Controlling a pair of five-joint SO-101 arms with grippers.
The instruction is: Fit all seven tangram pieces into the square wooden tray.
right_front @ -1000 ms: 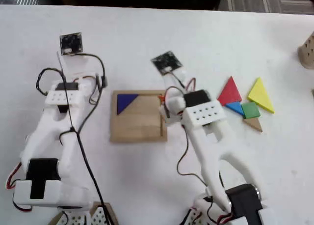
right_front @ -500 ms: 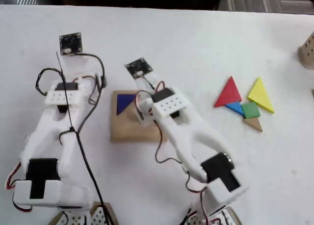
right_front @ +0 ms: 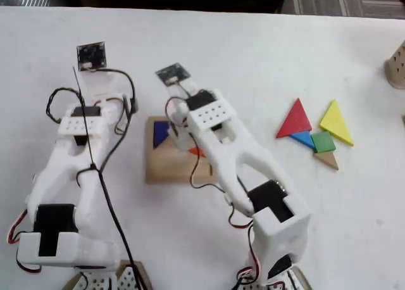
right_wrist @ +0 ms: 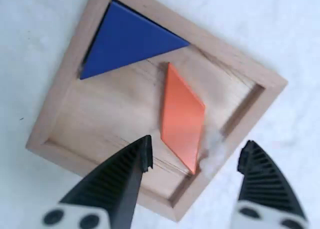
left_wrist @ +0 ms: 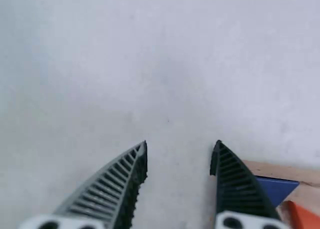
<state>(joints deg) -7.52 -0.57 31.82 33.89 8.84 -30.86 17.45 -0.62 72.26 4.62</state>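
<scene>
Tray [right_wrist: 60,89]: orange parallelogram [right_wrist: 182,116] seems to sit loose beside blue triangle [right_wrist: 127,39]; right pincer [right_wrist: 197,144], left pincer [left_wrist: 181,149] both spread, empty; nudge orange flush

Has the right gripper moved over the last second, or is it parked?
Yes. Against the wooden tray in the high view, the right gripper swung leftward from the tray's right edge. It is now open above the tray, over the orange piece.

Tray [right_front: 166,170] on surface [right_front: 266,49]: triangle [right_wrist: 125,41] in far-left corner, parallelogram [right_wrist: 182,116] just right of it. Five loose pieces [right_front: 323,142] clustered on surface, well right of tray.
</scene>
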